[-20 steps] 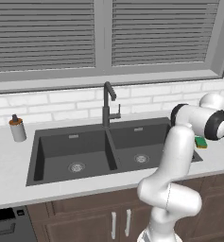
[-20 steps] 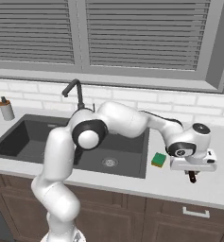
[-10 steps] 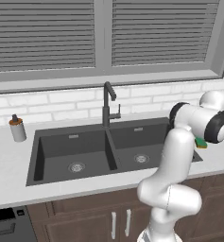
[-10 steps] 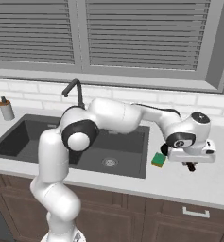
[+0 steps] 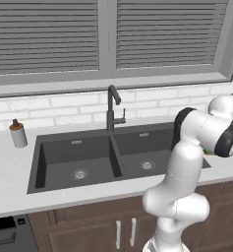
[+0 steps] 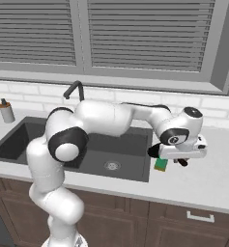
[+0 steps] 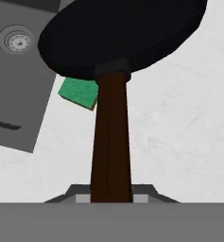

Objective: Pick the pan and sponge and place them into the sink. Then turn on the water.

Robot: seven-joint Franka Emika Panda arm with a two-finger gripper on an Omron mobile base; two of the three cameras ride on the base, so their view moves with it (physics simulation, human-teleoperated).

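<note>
My hand (image 6: pixel 182 161) grips the round black frying pan (image 7: pixel 123 33) by its long handle, above the green sponge (image 7: pixel 79 91).

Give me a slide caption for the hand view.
Gripper holds the pan by its handle above the counter, with the sponge beside the sink.

Open sink basins, obstacles at the rear and right rim

Both basins of the sink (image 5: pixel 78 157) lie bare, open from above. The faucet (image 5: pixel 111 108) stands behind the divider, and a soap bottle (image 5: pixel 18 134) sits on the counter (image 5: pixel 10 182) well to the left. The sponge (image 6: pixel 161 164) lies just beside the sink's right rim, partly under the pan (image 7: pixel 123 33).
</note>
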